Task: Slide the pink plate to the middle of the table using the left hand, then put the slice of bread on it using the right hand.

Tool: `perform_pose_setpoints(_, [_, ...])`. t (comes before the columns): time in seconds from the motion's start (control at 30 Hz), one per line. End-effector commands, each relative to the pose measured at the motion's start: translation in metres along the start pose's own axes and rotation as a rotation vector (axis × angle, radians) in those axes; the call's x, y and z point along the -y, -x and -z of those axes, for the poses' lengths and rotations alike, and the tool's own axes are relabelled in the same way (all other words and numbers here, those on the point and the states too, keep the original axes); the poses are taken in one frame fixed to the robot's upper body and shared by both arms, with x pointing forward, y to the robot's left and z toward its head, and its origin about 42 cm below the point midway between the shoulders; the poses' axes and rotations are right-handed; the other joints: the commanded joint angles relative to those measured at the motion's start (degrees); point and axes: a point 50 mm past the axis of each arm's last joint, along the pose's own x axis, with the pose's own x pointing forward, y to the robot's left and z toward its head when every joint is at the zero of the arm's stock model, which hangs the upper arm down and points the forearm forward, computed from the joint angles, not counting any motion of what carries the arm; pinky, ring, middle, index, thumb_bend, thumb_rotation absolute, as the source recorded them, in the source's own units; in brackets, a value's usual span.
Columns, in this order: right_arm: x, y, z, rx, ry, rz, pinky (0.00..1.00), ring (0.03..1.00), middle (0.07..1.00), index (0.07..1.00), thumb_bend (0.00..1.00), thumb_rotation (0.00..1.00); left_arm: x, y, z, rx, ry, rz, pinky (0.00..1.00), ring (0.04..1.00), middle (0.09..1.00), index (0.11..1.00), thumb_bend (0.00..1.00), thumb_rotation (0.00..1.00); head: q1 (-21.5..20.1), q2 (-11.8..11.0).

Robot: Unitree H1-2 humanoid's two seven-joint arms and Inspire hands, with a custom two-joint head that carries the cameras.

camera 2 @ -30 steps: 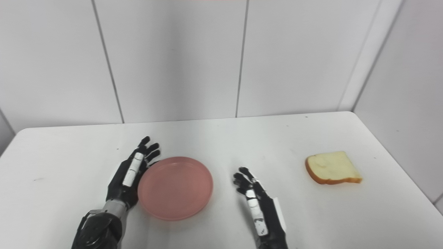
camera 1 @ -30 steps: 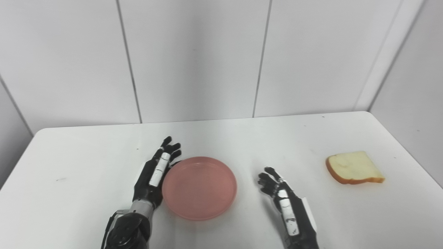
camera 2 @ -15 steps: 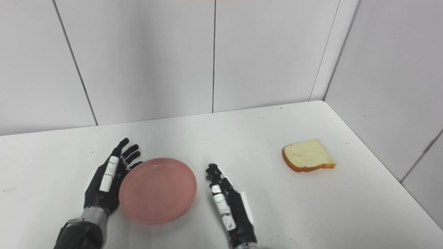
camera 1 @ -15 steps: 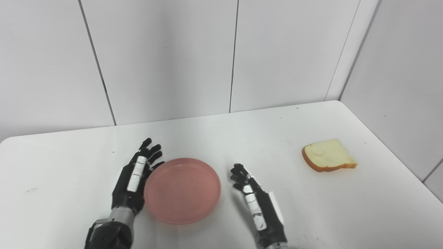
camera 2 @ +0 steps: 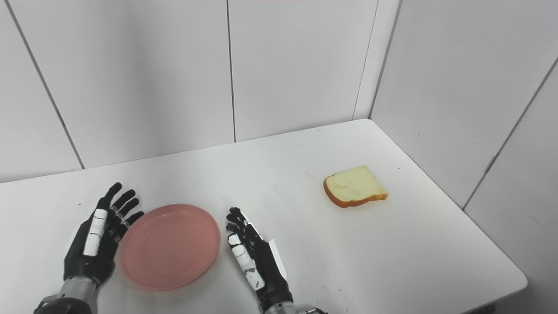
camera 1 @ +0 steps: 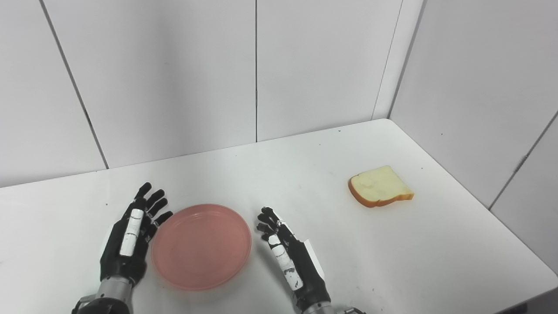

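Observation:
A round pink plate (camera 1: 201, 245) lies flat on the white table (camera 1: 331, 244), between my two hands. My left hand (camera 1: 130, 235) rests just left of the plate, open, fingers spread and close against its left rim. My right hand (camera 1: 287, 257) stands just right of the plate, open, fingers pointing away from me and holding nothing. A slice of bread (camera 1: 379, 186) with a brown crust lies flat far to the right, well beyond the right hand. In the right eye view the bread (camera 2: 354, 186) and the plate (camera 2: 170, 245) show the same layout.
White wall panels (camera 1: 174, 74) close off the back and the right side of the table. The table's right edge (camera 1: 492, 209) runs near the bread, and its front right corner (camera 2: 521, 279) is in view.
The whole picture has shifted left, so the camera has turned right. Relative to the plate, the left hand stays at its left rim and the right hand has come nearer its right rim.

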Motion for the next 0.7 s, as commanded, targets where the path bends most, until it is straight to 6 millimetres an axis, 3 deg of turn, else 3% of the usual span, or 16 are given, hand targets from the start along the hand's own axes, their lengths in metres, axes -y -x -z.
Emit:
perform_pose_setpoints(0.0, [-0.006,0.01,0.011,-0.012,0.002,0.019,0.87,0.885,0.906,0.919,0.66,0.98,-0.007,0.004,0.009,-0.047,-0.003,-0.01,0.77,0.884,0.87,0.902,0.9,0.72,-0.14,0.1])
perform_pose_setpoints(0.1, [0.007,0.006,0.001,0.035,0.027,0.049,0.89,0.893,0.911,0.928,0.67,0.96,-0.007,0.003,0.012,-0.054,-0.002,-0.008,0.78,0.884,0.871,0.904,0.89,0.73,-0.3,0.14])
perform_pose_setpoints(0.33, [0.059,-0.021,-0.052,0.229,0.189,0.113,0.87,0.874,0.893,0.922,0.74,0.91,-0.001,0.0,0.02,-0.068,-0.014,-0.01,0.76,0.875,0.858,0.895,0.9,0.74,-0.17,-0.44])
perform_pose_setpoints(0.53, [0.114,-0.057,-0.126,0.368,0.303,0.147,0.84,0.867,0.878,0.918,0.8,0.87,0.0,-0.002,0.025,-0.073,-0.016,-0.005,0.76,0.868,0.852,0.896,0.9,0.74,-0.65,-1.16])
perform_pose_setpoints(0.67, [0.138,-0.073,-0.156,0.371,0.344,0.129,0.84,0.859,0.853,0.917,0.8,0.83,0.001,-0.003,0.026,-0.074,-0.01,0.001,0.77,0.874,0.854,0.901,0.9,0.74,-0.91,-1.4])
